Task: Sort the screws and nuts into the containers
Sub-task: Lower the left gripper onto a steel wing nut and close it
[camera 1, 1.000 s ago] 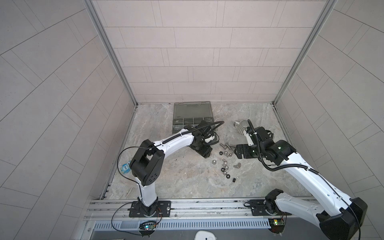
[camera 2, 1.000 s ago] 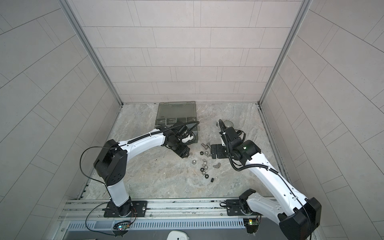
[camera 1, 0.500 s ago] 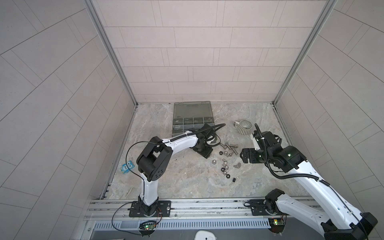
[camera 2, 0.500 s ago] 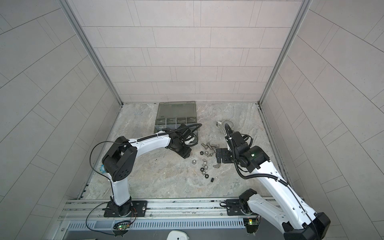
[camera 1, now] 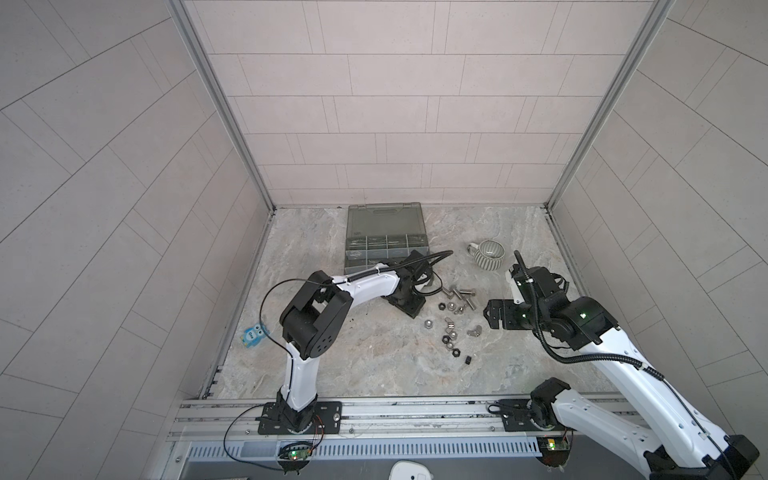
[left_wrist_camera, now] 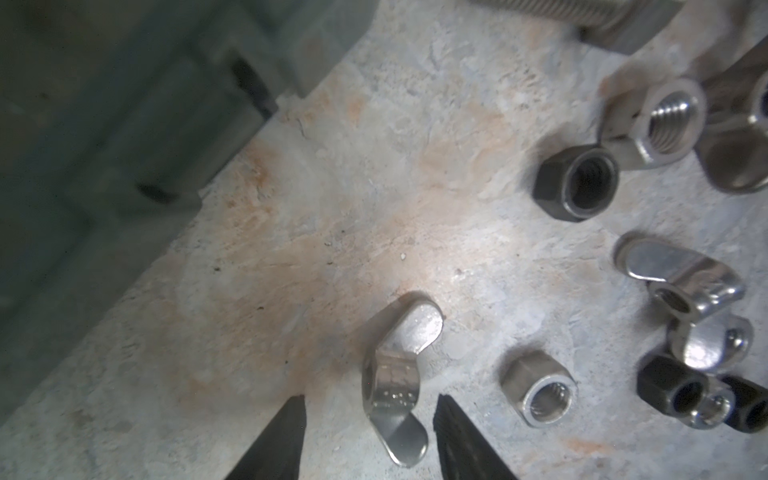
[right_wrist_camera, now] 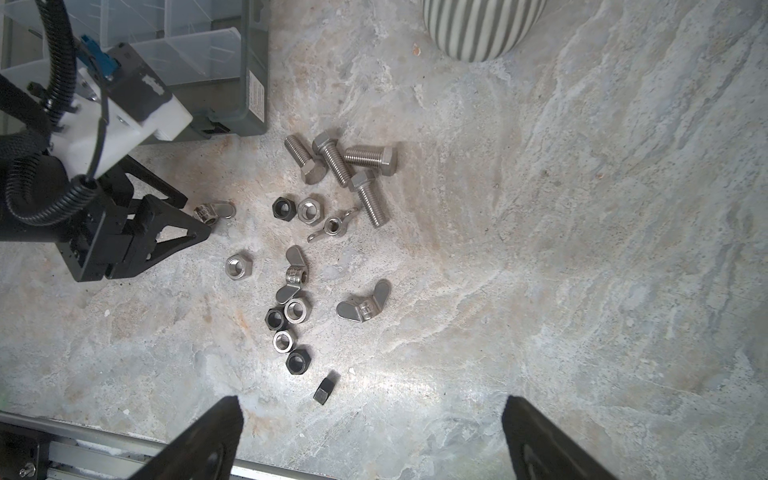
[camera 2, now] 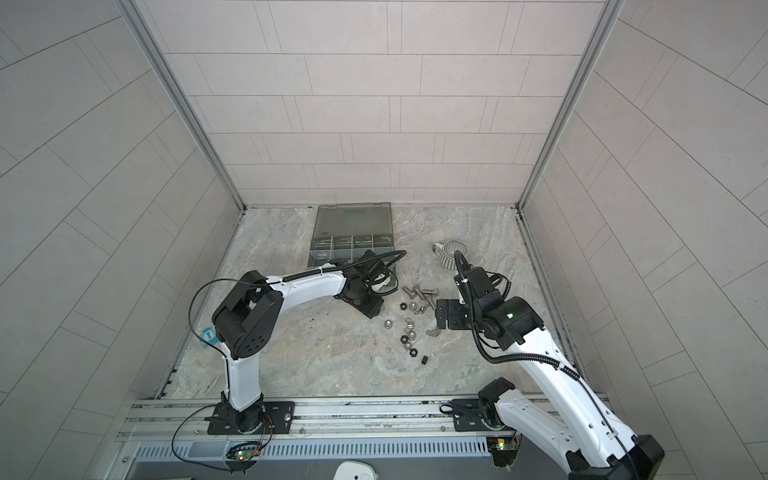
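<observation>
Several silver screws lie in a loose heap on the stone floor. Silver and black nuts are scattered just in front of them. My left gripper is down at the heap's left edge. Its fingers stand either side of a silver wing nut, with a gap showing on both sides. My right gripper hangs wide open and empty, right of the nuts. The containers sit in the open grey-green case behind the left gripper.
A striped mug stands at the back right, behind my right wrist. A small blue figure lies by the left wall. The metal rail runs along the front edge. The case's lid lies open toward the back wall.
The left gripper's jaws have narrowed around the wing nut and its elbow has swung to the right. The right arm has drawn back a little to the right, still open.
</observation>
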Robot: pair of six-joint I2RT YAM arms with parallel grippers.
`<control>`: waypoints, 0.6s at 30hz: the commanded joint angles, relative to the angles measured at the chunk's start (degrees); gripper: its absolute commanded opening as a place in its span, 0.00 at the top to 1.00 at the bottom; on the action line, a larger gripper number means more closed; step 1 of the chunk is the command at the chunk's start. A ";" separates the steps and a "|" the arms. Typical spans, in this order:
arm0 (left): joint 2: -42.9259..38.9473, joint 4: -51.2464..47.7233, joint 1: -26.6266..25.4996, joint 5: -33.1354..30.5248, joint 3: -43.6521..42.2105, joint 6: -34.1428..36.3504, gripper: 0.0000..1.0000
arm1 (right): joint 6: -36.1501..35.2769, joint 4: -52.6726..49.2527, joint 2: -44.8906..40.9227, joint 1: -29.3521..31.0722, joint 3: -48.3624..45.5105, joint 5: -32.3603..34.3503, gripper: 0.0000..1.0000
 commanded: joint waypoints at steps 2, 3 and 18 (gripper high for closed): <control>1.67 0.35 -0.34 -0.79 1.65 0.07 0.45 | 0.79 -1.48 -0.16 -0.63 -0.21 1.15 0.01; 1.83 0.35 -0.39 -0.82 1.79 0.08 0.45 | 0.73 -1.44 -0.08 -0.63 -0.22 1.14 0.01; 1.82 -1.05 -0.63 -1.34 1.71 0.35 0.68 | -0.94 -0.31 1.73 -2.45 -0.16 -0.15 0.01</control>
